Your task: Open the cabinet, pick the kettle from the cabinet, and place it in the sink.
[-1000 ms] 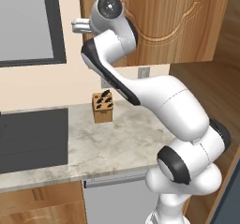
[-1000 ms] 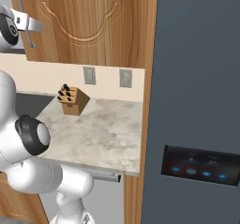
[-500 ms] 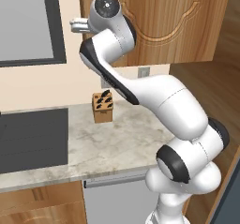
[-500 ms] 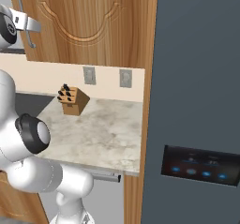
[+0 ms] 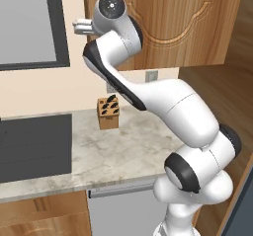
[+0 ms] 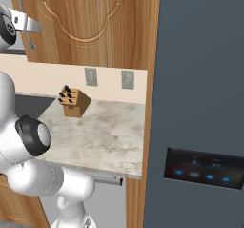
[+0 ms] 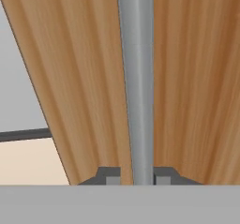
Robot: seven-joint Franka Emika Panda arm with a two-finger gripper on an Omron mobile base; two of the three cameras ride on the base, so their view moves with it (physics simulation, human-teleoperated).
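- Gripper (image 7: pixel 136 177) in the hand view: its two dark fingertips sit narrow, one on each side of the silver bar handle (image 7: pixel 136 78), partly open around it. The bar's long axis runs straight up the picture.
- Left base view: the brown wooden wall cabinet (image 5: pixel 197 27), door shut, shows a carved curved groove; a wooden knife block (image 5: pixel 108 113) stands on the marbled stone counter (image 5: pixel 123 151).
- Right base view: the handle stands vertical along the door's left edge, the gripper (image 6: pixel 29 25) at it.

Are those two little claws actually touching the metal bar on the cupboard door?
Not both. In the hand view wood shows in a gap between the left fingertip and the silver handle of the cabinet.
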